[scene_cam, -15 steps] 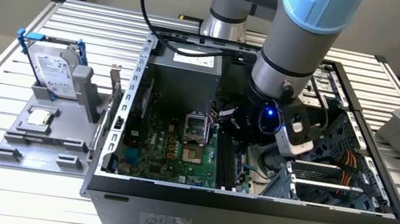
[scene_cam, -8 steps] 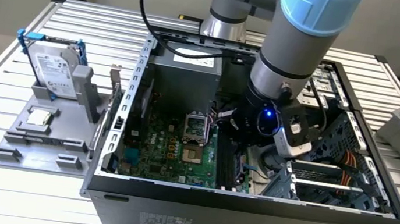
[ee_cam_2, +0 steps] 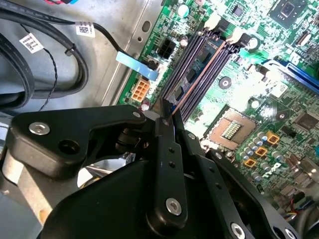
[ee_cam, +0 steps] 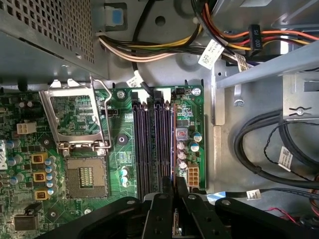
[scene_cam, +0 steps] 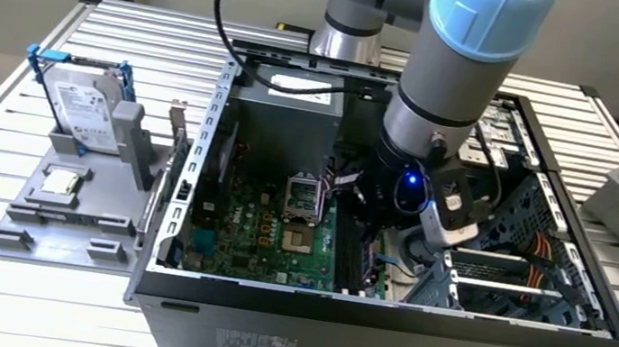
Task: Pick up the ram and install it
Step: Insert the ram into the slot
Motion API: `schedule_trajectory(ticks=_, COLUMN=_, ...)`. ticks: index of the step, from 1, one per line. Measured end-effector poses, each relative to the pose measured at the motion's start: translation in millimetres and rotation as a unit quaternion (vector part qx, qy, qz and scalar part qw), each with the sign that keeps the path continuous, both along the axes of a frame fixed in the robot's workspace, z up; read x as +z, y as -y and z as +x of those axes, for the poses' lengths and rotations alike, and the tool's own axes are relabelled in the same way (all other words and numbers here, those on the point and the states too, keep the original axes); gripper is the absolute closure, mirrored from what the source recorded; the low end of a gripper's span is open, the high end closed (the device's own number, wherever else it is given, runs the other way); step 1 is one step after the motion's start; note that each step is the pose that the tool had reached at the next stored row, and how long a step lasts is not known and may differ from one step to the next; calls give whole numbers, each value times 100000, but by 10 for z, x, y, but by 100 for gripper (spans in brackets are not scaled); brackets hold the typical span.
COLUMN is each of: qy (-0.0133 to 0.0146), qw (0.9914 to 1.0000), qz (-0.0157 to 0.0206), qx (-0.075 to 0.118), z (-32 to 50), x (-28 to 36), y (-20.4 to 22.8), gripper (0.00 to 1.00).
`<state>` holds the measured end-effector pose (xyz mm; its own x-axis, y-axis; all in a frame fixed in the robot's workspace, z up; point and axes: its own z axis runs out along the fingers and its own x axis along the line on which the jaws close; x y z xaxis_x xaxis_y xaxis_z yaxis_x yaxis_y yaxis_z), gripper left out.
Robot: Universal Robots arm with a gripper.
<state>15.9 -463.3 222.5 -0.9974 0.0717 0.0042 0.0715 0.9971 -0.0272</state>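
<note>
**One arm down inside the open computer case, ram under its fingers**

One robot arm reaches down into the open computer case (scene_cam: 387,316) in the exterior view, its gripper (scene_cam: 379,238) low over the green motherboard (scene_cam: 258,235), toward the exterior view's right of the board. In the second wrist view the gripper (ee_cam_2: 168,117) has its black fingers (ee_cam_2: 167,149) drawn close together, their tips pinching the ram near its middle. The ram, a long thin stick with dark chips, lies along the bank of memory slots (ee_cam_2: 187,69), running away from the fingertips toward the white slot latches (ee_cam_2: 234,35). Whether it is fully seated I cannot tell. In the first wrist view the fingertips (ee_cam: 175,186) sit partway along the memory slots (ee_cam: 152,144), beside the open processor socket (ee_cam: 85,178).

Outside the case, toward the exterior view's left, a silver hard drive (scene_cam: 88,111) in a blue frame stands in a grey holder (scene_cam: 67,212).
</note>
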Motion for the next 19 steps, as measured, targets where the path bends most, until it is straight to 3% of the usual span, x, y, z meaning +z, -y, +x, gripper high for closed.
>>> schedule_trajectory(ticks=19, qy=-4, qw=100000, qz=-40, qx=247, z=-25, x=-46, y=2, gripper=100)
